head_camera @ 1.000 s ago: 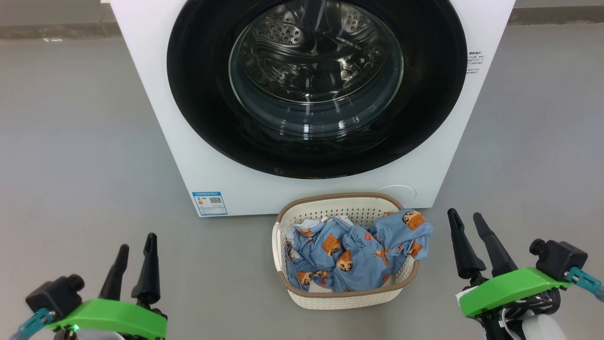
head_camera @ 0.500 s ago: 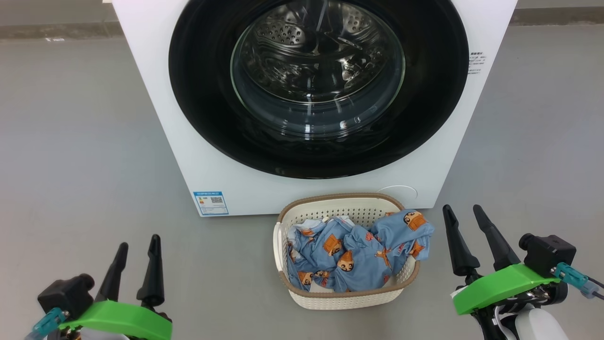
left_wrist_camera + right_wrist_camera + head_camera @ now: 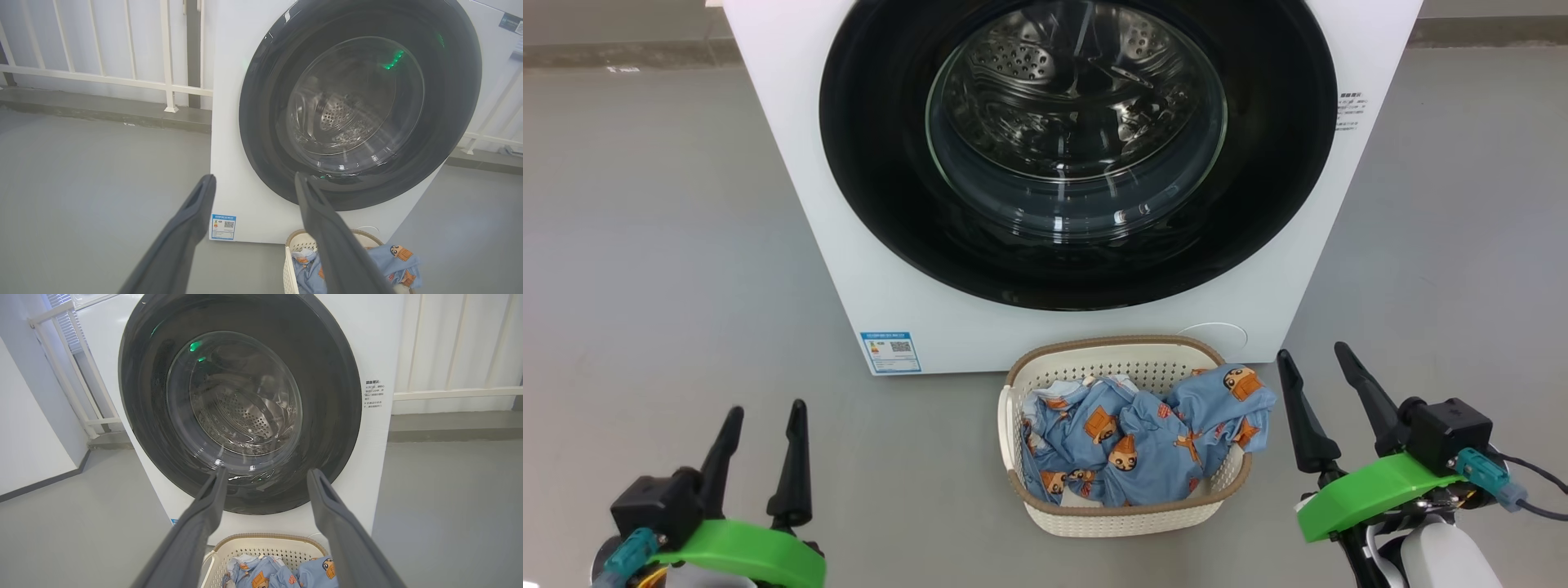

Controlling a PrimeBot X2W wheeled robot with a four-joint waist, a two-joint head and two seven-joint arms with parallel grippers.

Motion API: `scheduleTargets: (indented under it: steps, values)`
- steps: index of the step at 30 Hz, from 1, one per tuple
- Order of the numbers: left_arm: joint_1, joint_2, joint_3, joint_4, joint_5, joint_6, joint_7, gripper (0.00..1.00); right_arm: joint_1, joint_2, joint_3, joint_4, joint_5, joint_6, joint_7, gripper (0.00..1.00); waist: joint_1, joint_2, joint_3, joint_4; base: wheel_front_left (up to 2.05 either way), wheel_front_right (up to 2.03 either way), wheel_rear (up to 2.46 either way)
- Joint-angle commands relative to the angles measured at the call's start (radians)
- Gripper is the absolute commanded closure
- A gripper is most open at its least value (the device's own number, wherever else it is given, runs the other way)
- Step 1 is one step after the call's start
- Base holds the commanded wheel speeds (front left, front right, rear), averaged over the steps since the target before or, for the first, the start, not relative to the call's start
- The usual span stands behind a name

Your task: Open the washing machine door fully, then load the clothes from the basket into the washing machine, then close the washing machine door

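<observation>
My right tool (image 3: 1311, 349) has crept up beside the basket (image 3: 1094, 523); it and my left tool (image 3: 768, 406) stand apart, empty. The door (image 3: 874, 163) is still shut, so opening comes first.

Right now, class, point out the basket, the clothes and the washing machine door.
basket (image 3: 1123, 523), head view, front wall.
clothes (image 3: 1143, 445), head view, middle of the pile.
washing machine door (image 3: 874, 163), head view, left of the black rim.
</observation>
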Motion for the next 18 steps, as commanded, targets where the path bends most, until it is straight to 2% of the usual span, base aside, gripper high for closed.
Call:
scheduleTargets:
  steps: [1, 7, 18]
  values:
    - [-0.054, 0.026, 0.028, -0.030, 0.033, -0.002, -0.016, 0.00, -0.045, 0.002, 0.028, -0.019, -0.036, 0.001, -0.017, 0.00, -0.0001, 0.0000, 0.000, 0.000, 0.00, 0.00, 0.00]
    - [-0.058, 0.027, 0.026, -0.033, 0.089, -0.003, -0.032, 0.00, -0.055, 0.003, 0.028, -0.014, -0.102, 0.002, -0.033, 0.00, -0.0001, 0.0000, 0.000, 0.000, 0.00, 0.00, 0.00]
    - [-0.054, 0.025, 0.027, -0.034, 0.086, -0.003, -0.032, 0.00, -0.056, 0.003, 0.024, -0.007, -0.101, 0.002, -0.033, 0.00, -0.0001, 0.0000, -0.002, 0.000, 0.00, 0.00, 0.00]
